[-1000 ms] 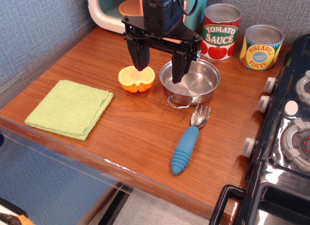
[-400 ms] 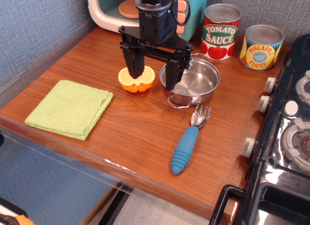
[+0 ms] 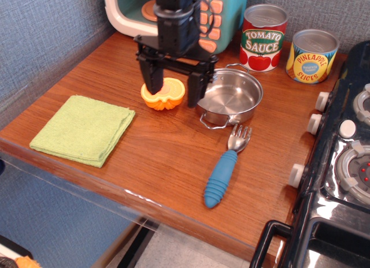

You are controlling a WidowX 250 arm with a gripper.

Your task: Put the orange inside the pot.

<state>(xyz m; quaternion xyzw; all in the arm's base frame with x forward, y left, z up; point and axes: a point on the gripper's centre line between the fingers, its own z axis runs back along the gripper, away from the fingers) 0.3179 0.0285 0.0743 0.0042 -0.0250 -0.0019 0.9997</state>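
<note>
The task is barely begun; the toy half orange (image 3: 163,94) sits cut face up on the wooden worktop (image 3: 167,158), just left of the small steel pot (image 3: 230,97), which holds nothing; the claw (image 3: 174,86) hangs low with its fingers spread wide, both still higher than the fruit, apparently not yet pinching it; by my reading the grasp, the lift, the short carry to the pot and the release all remain to be done.

orange (image 3: 163,93) partly behind fingers (image 3: 152,77)
</note>
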